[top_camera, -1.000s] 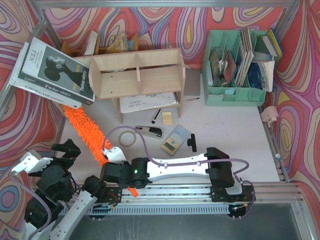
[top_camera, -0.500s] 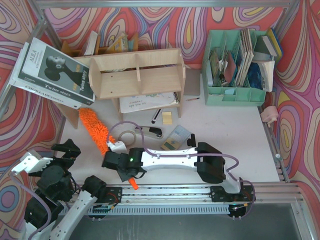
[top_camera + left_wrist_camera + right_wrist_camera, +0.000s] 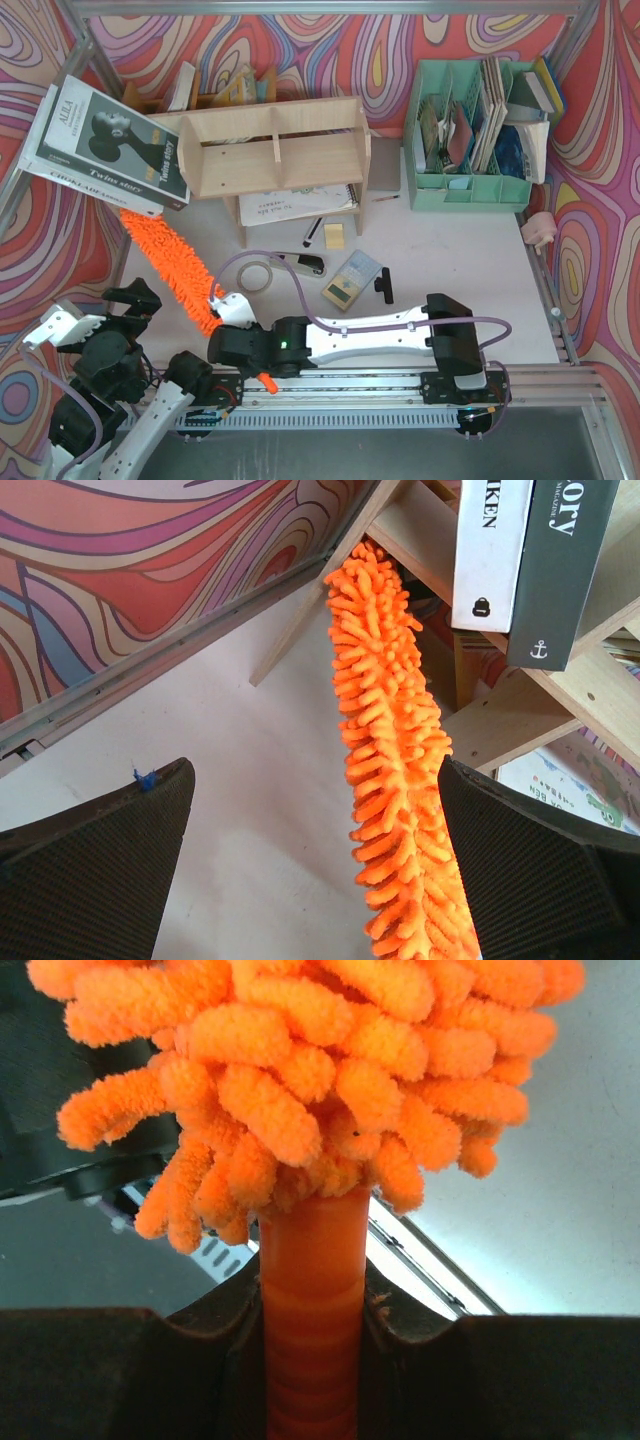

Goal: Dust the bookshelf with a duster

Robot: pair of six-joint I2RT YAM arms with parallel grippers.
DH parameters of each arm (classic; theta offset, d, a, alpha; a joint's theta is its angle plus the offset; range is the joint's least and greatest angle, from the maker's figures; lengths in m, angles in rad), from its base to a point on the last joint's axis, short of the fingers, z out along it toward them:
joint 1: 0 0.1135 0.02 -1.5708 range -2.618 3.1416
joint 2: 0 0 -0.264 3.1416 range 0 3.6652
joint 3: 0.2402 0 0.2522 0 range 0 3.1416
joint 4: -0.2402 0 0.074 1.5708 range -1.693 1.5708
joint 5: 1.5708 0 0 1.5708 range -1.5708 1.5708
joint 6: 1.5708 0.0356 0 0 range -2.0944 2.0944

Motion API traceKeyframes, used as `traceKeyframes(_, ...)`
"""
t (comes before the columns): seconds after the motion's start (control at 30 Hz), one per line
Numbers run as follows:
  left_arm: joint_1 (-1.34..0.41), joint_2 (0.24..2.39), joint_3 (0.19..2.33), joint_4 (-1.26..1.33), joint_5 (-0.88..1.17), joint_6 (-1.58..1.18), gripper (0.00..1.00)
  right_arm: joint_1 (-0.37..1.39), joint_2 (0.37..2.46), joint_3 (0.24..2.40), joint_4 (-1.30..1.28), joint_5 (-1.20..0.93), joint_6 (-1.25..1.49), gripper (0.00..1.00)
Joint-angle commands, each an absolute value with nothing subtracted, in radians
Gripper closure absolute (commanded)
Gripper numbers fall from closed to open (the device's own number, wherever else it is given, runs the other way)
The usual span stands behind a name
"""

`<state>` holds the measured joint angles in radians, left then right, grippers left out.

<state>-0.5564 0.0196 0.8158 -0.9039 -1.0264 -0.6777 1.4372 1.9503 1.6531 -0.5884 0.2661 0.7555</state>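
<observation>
The orange fluffy duster lies slanted across the left of the table. Its tip is under the leaning books, beside the left leg of the light plywood bookshelf. My right gripper is shut on the duster's orange plastic handle, just below the fluff, and the handle's end pokes out behind it. My left gripper is open near the front left corner, left of the duster and not touching it. In the left wrist view the duster runs up between its wide-apart fingers toward the books.
Large books lean at the back left above the duster's tip. A notebook lies under the shelf. A tape roll, a stapler, a small box and a black clip are mid-table. A mint-green organiser stands back right.
Half a second ago the right gripper held the duster farther onto the table, its tip short of the books. It has drawn back toward the near edge and the tip is under the books again. The left arm is still.
</observation>
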Motion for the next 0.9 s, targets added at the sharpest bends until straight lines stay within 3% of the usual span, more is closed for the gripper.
traceKeyframes(0.0, -0.552, 0.005, 0.822, -0.908, -1.053, -0.679, 0.02, 1.436, 1.961, 1.718, -0.563, 0.339, 0.725, 1.00)
traceKeyframes(0.7, -0.553, 0.008, 0.820, -0.905, -1.054, -0.676, 0.02, 1.339, 2.163, 1.893, -0.736, 0.104, 0.757, 1.00)
traceKeyframes(0.87, -0.552, 0.006, 0.821, -0.906, -1.052, -0.676, 0.02, 1.341, 2.111, 1.843, -0.705, 0.139, 0.767, 1.00)
